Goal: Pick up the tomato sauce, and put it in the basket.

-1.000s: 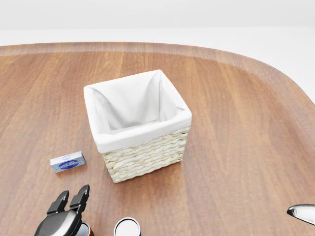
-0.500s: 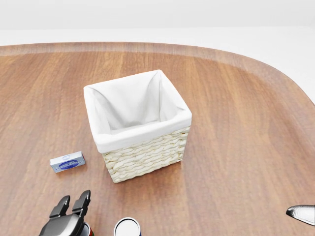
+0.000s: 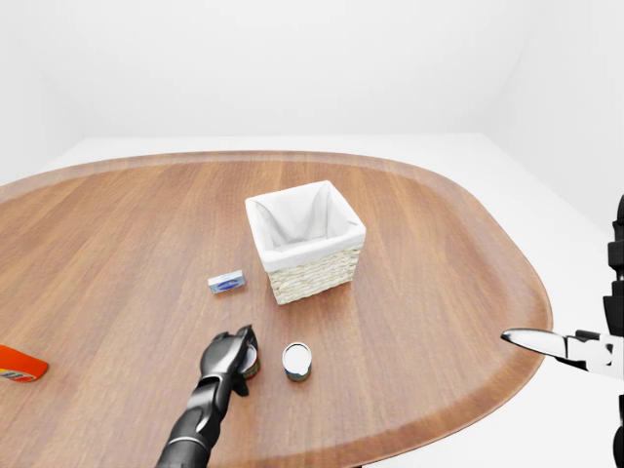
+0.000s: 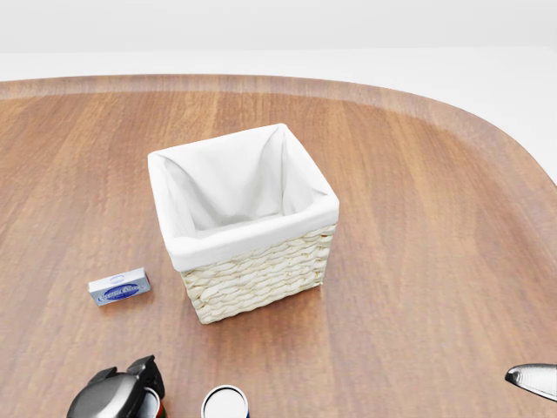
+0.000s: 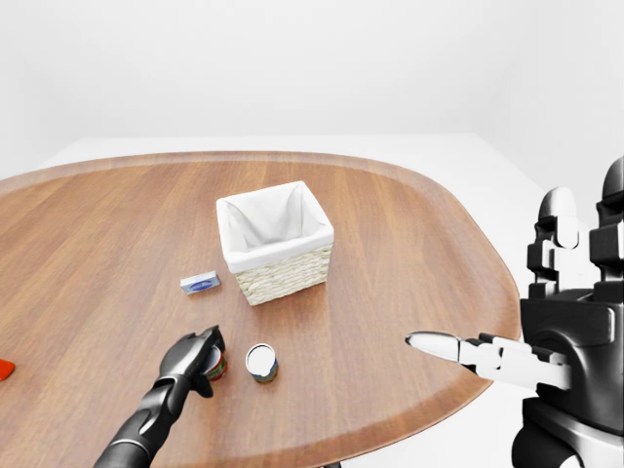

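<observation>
The left hand (image 4: 117, 394) had been lowered since a second before, when its two fingers stood up straight. Now the fingers were curled down over a small can (image 3: 251, 363) with red on its side, likely the tomato sauce. It could not be told whether the can was held tight yet. This was judged to be the start of the pick-up, with the lifting not yet done. Just to the right stood a second can (image 3: 296, 360) with a white top. The basket (image 4: 244, 218) was seen higher up, with nothing in it. The right hand (image 5: 570, 322) was held wide open, off the table's right edge. The table (image 3: 429, 253) was brown wood with round ends. The room was plain white.
</observation>
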`<state>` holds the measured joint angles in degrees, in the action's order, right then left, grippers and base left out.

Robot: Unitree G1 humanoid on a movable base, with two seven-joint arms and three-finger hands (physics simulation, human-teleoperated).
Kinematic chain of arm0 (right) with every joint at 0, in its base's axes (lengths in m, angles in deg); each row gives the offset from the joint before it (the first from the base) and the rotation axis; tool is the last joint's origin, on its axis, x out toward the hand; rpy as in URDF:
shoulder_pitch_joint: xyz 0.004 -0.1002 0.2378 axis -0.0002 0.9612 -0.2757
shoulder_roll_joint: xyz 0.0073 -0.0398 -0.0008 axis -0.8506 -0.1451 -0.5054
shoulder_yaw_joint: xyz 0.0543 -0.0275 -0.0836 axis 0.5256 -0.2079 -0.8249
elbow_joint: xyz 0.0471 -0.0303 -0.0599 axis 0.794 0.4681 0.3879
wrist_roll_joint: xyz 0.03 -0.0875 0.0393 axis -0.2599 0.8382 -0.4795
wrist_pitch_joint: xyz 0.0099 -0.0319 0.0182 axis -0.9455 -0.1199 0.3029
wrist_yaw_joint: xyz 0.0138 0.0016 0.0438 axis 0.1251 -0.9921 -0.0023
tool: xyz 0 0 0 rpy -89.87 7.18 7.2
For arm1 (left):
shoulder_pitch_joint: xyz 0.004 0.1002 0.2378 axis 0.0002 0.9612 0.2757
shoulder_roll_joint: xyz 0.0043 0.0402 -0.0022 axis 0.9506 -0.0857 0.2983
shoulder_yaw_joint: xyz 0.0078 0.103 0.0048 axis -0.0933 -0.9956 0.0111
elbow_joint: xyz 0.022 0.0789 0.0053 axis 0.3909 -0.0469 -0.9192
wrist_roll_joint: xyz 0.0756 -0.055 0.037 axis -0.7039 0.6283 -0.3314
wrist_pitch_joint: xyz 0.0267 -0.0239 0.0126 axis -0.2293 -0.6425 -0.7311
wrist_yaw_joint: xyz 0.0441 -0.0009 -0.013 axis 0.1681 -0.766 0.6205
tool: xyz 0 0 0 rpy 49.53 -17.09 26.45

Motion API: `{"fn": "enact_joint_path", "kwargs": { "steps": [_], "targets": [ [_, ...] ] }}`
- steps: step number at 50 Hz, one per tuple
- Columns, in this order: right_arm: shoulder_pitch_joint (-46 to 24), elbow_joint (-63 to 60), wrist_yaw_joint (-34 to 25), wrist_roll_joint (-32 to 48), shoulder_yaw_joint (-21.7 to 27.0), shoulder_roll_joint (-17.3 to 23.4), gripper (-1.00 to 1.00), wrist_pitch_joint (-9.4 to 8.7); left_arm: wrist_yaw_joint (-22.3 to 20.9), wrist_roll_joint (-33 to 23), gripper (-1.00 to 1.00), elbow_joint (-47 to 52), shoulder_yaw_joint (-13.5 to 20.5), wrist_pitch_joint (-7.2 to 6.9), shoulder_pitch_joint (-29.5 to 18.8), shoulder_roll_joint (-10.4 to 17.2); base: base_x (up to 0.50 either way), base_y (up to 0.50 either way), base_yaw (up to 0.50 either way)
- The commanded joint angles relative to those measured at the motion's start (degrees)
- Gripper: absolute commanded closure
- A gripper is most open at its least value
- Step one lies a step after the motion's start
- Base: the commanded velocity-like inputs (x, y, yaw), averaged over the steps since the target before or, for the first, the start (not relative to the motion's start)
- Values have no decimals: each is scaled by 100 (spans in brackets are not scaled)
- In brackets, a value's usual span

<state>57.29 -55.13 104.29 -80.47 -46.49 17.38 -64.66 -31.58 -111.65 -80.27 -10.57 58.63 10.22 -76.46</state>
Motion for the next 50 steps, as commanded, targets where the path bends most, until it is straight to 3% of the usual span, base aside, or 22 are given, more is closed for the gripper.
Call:
{"fn": "enact_joint_path", "kwargs": {
  "steps": [1,19,23,25,26,28,32,34,35,38,43,45,48,50],
  "targets": [
    [-7,0,55,-61,22,78,-100,0,98,-253,100,-225,-75,0,46,-65,0,0,0],
    [23,0,60,-60,19,76,-100,0,150,-270,100,-146,-76,0,64,-62,0,0,0],
    [31,0,13,-30,23,26,-100,0,-69,124,100,1061,196,0,299,-147,0,0,0],
    [34,0,3,-13,15,9,-100,0,40,270,100,1759,374,0,314,-210,0,0,0],
    [-1,0,33,-4,-19,36,-100,0,-281,667,100,2386,550,0,332,-329,0,0,0],
    [-62,0,60,42,-88,45,-100,0,-506,734,100,3139,592,0,371,-390,0,0,0],
    [26,0,5,-8,0,8,-100,0,-1408,920,100,4954,632,-2,457,-591,0,0,0],
    [14,0,-9,9,-3,-15,-100,0,-1813,962,100,5712,643,-302,524,-663,0,0,0],
    [-17,0,7,16,-30,4,-100,0,-2163,1026,100,6433,684,-588,532,-744,0,0,0],
    [12,0,-34,22,-8,-38,-100,0,-2586,1123,100,7224,727,-966,485,-789,0,0,0],
    [30,0,-17,-25,33,-8,-100,0,-3259,1195,100,8508,727,-1000,122,-865,0,0,0],
    [51,0,-35,-20,38,-25,-100,0,-3538,1176,100,8937,656,-1000,-277,-931,0,0,0],
    [52,0,-46,-26,52,-35,-100,0,-3604,1298,100,9069,583,-1000,-651,-969,0,0,0],
    [63,0,-21,-42,50,1,-100,0,-3341,1272,100,8613,585,-1000,-1376,-922,0,0,0]
  ]
}}
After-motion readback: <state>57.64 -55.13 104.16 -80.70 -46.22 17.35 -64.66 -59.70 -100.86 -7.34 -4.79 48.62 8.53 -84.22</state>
